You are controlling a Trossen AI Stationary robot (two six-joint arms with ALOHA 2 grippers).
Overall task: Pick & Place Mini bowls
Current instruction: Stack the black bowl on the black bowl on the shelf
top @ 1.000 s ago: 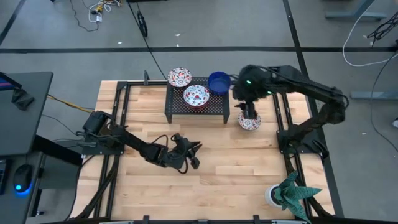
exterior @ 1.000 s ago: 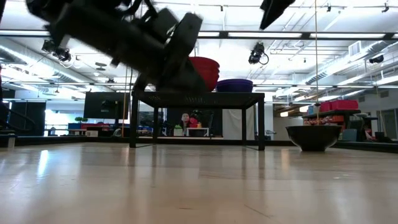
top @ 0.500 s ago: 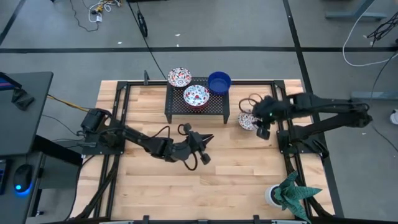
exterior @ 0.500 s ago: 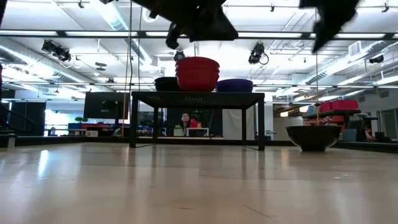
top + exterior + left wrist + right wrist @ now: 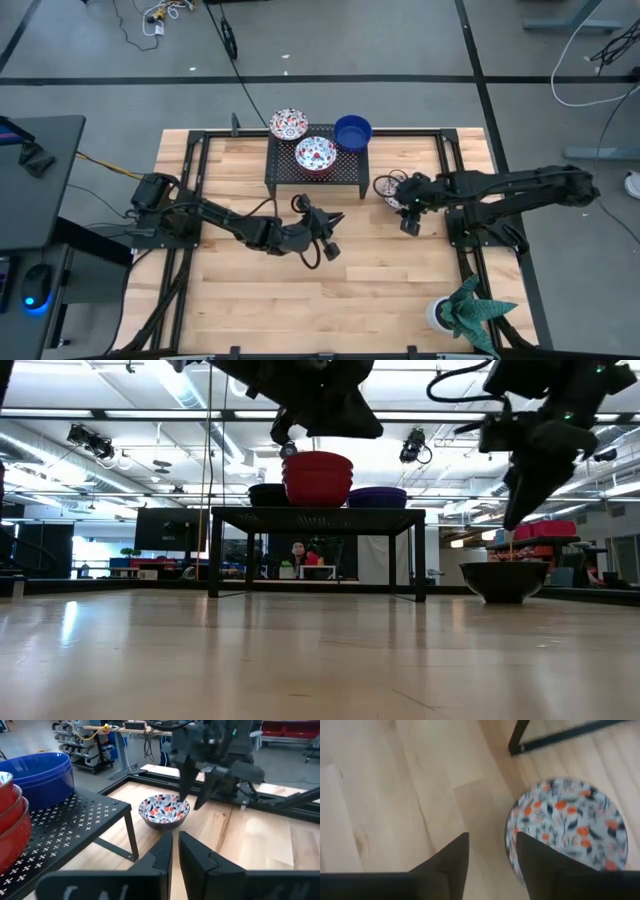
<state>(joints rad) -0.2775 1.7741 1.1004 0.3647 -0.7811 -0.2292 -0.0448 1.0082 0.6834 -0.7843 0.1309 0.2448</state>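
Left wrist view: two grippers facing a floral bowl beside the rack.
Nearest, the left gripper [image 5: 175,851] is hovering with fingers nearly together, holding nothing. Beyond it the floral mini bowl [image 5: 164,811] is sitting on the wooden table [image 5: 400,270], just beside the black rack [image 5: 317,171]; the right gripper [image 5: 197,787] is hanging over its far rim, fingers apart, empty. Closer, on the left, more mini bowls [image 5: 315,154] are resting on the rack.

No readable text, labels, brands or numbers anywhere. Faint pale marks show along the near edge in the left wrist view, but they are too blurred to read as letters. Nothing legible on the bowls, the rack, the wooden surface or the room behind.
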